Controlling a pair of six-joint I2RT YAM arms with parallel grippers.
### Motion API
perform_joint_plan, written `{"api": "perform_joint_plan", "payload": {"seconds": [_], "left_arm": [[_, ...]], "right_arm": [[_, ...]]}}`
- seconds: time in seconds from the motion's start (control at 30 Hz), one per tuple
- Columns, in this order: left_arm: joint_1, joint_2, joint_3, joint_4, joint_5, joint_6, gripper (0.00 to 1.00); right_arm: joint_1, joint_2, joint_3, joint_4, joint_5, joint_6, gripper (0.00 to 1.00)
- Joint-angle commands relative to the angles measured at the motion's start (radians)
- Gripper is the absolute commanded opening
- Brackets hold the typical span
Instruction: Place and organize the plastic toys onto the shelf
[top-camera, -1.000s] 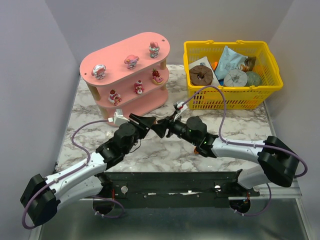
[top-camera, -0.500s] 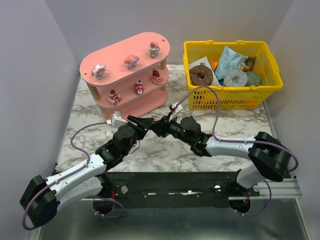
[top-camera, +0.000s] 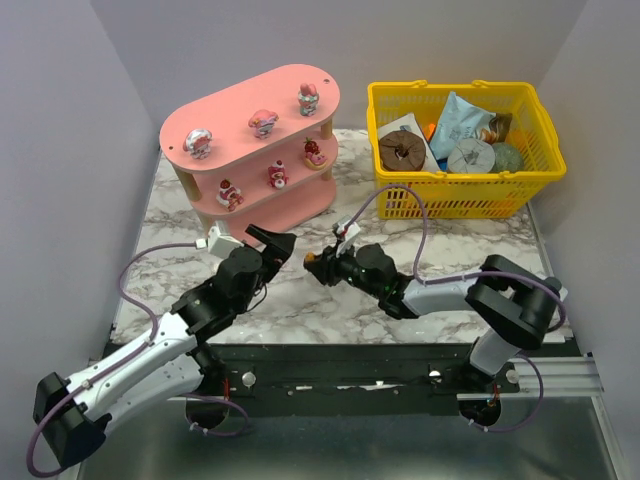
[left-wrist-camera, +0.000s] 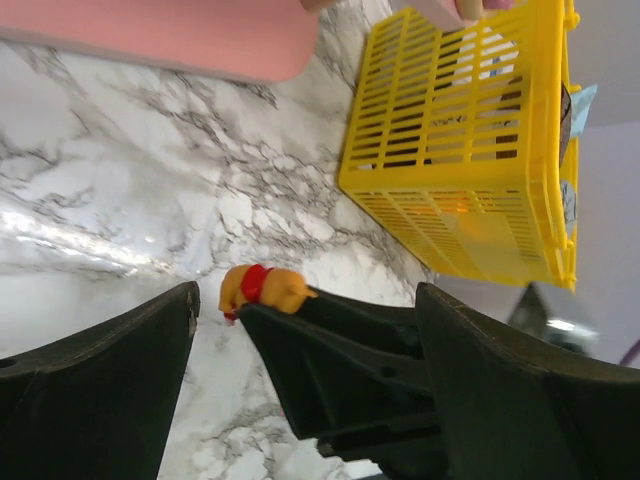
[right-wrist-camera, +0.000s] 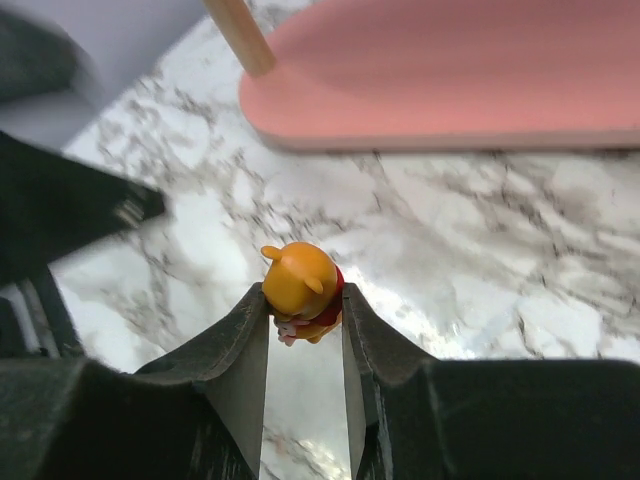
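Gripping an orange toy (right-wrist-camera: 298, 285), right hand (right-wrist-camera: 303, 310) near shelf (right-wrist-camera: 450, 80) edge; left hand (left-wrist-camera: 310, 300) wide

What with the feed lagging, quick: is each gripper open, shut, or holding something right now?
The left gripper: open, holding nothing.
The right gripper: shut on the orange bear figurine.

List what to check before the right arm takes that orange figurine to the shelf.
1. Grip on the orange figurine: ok, the right gripper is shut on it, a finger on each side.
2. Figurine lifted off the table: ok.
3. Left gripper out of the way: not ok, it is open and close beside the right one, on the shelf side.
4. Room on the shelf: ok, bare gaps between the three toys on top.
5. Yellow basket clear of the path: ok, off to the right.
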Motion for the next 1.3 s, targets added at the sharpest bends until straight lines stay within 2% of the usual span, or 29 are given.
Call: {"api": "perform_joint_plan", "payload": {"seconds": [0.0,0.1,0.33,0.47,0.73,0.83,0.87,0.93,0.97,1.03,1.07,1.27], "left_arm": [[0.001,-0.096,0.028,-0.205,-0.155,0.079,0.98],[0.002,-0.124,0.034,-0.211,-0.164,0.129,0.98],[0.008,-0.115,0.056,-0.231,-0.157,0.163,0.99],[0.014,-0.110,0.046,-0.209,-0.140,0.176,0.99],[0.036,-0.067,0.056,-0.194,-0.083,0.202,0.99],[0.043,-0.056,0.057,-0.194,-0.062,0.200,0.99],[0.048,-0.056,0.056,-0.194,-0.052,0.200,0.99],[0.053,-0.046,0.059,-0.200,-0.045,0.199,0.99],[0.054,-0.046,0.059,-0.203,-0.042,0.197,0.99],[0.060,-0.036,0.063,-0.212,-0.031,0.206,0.99],[0.060,-0.033,0.066,-0.219,-0.031,0.208,0.99],[0.071,-0.015,0.083,-0.236,-0.023,0.275,0.99]], "right_arm": [[0.004,0.107,-0.060,0.143,0.008,-0.081,0.01],[0.008,0.169,-0.061,0.191,0.023,-0.098,0.01],[0.021,0.239,-0.021,0.169,0.051,-0.108,0.05],[0.025,0.282,0.005,0.163,0.057,-0.110,0.13],[0.028,0.325,0.045,0.140,0.072,-0.115,0.19],[0.030,0.313,0.037,0.146,0.072,-0.112,0.29],[0.028,0.307,0.032,0.146,0.069,-0.110,0.36],[0.030,0.296,0.028,0.140,0.068,-0.107,0.41],[0.030,0.286,0.029,0.134,0.060,-0.107,0.48],[0.030,0.275,0.032,0.117,0.054,-0.104,0.53],[0.030,0.266,0.032,0.113,0.045,-0.099,0.60],[0.030,0.183,0.023,0.048,0.016,-0.047,0.80]]}}
